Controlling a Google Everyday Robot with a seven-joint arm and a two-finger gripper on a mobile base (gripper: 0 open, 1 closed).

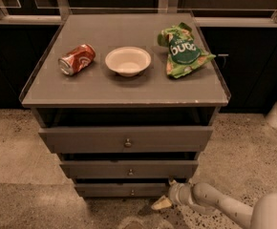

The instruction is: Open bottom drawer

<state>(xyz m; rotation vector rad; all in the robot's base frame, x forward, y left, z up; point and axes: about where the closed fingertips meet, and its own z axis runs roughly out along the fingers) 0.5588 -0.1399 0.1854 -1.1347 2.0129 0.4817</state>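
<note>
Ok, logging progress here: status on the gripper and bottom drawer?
Gripper low, just right of bottom drawer front. Not on its knob. Nothing between them.
</note>
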